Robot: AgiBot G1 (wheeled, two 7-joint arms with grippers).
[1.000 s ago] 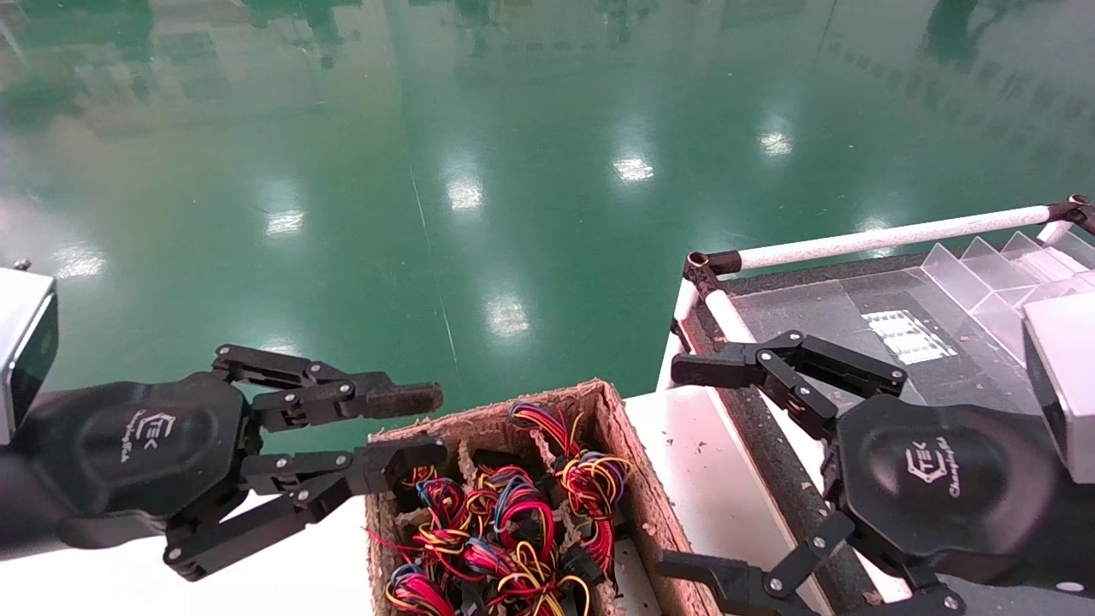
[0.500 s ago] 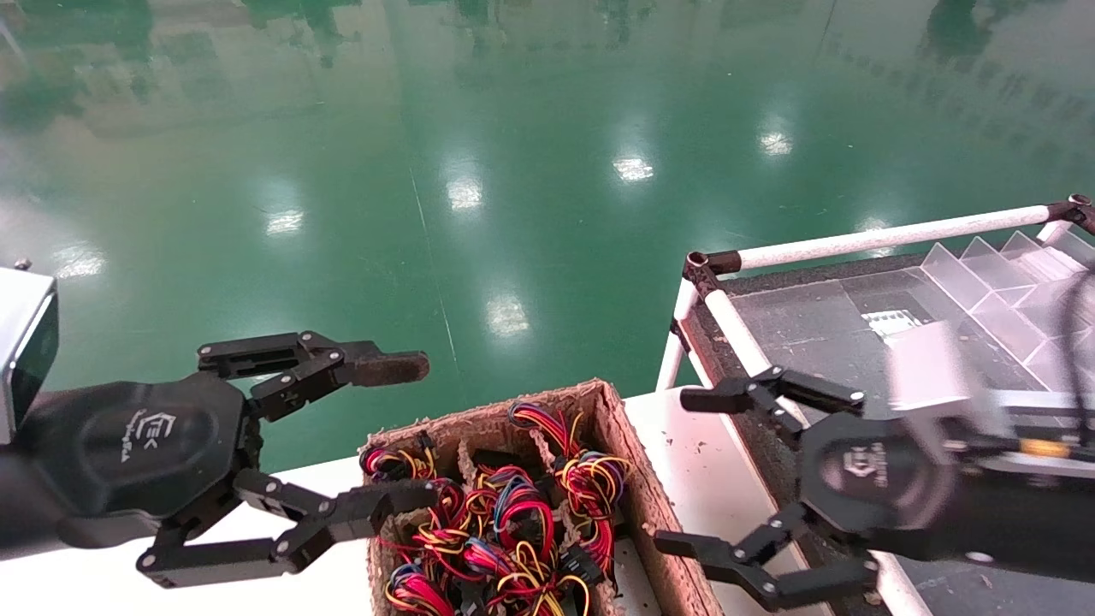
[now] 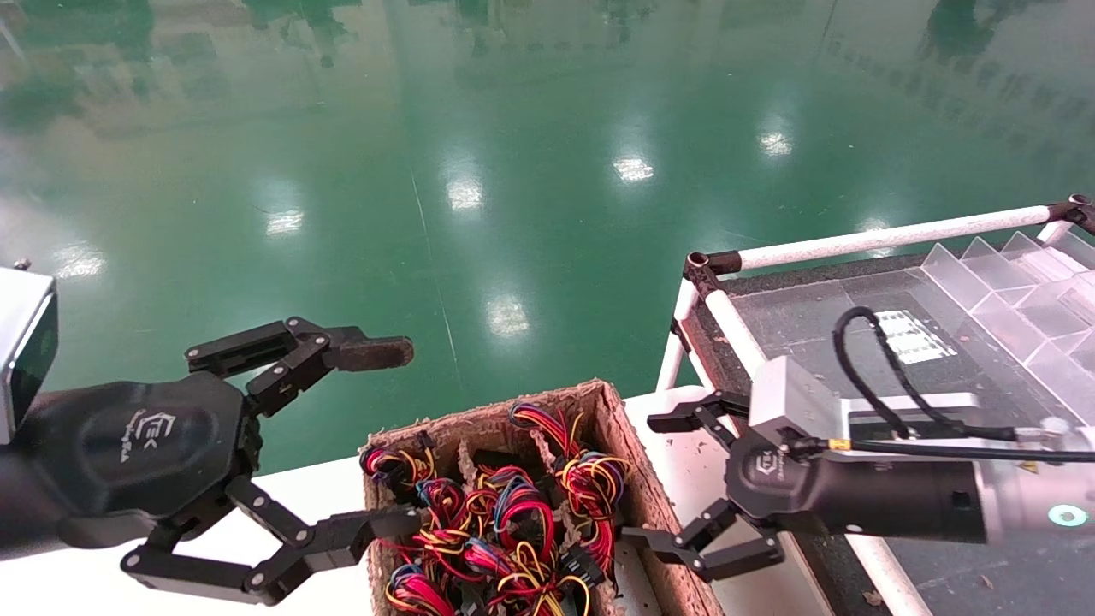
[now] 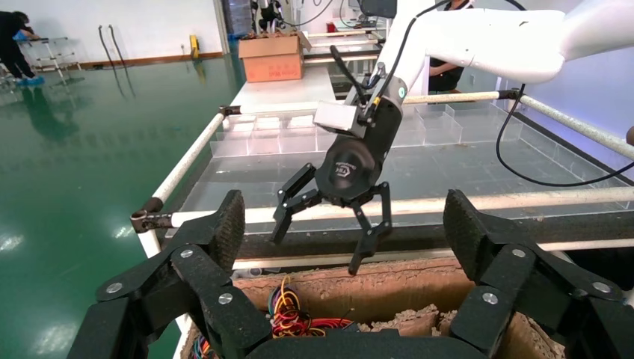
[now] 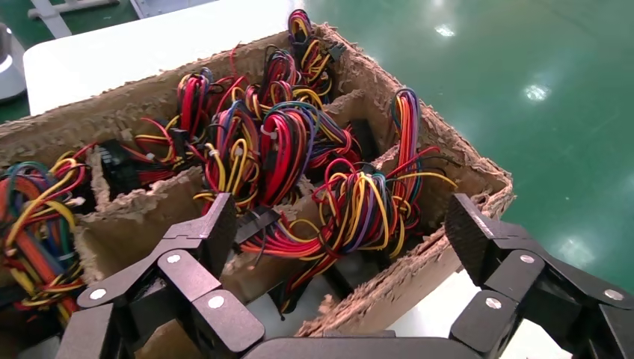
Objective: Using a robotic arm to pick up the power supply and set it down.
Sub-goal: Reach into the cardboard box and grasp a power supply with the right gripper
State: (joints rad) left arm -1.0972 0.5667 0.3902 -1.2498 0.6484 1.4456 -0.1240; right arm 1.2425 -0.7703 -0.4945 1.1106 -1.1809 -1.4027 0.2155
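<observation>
A torn cardboard box [image 3: 492, 421] holds several bundles of red, yellow and black wires. The power supply's wire bundle [image 3: 592, 479] lies in the box's right compartment, and its metal body is mostly hidden under the wires. My right gripper [image 3: 648, 479] hangs open just over the box's right wall, beside that bundle. In the right wrist view its open fingers [image 5: 342, 228] straddle the bundle [image 5: 359, 206] and the torn wall without touching either. My left gripper [image 3: 383, 436] stands wide open at the box's left corner, with nothing between its fingers [image 4: 344, 232].
The box sits on a white table [image 3: 710, 462]. To the right stands a rack with white pipe rails [image 3: 890, 233] and clear plastic dividers [image 3: 1009, 274]. Green floor lies beyond the table edge. The left wrist view shows my right gripper [image 4: 318, 248] above the box's far wall.
My right arm has swung left and down from the rack toward the box's right wall, its wrist turned. My left gripper has opened wider.
</observation>
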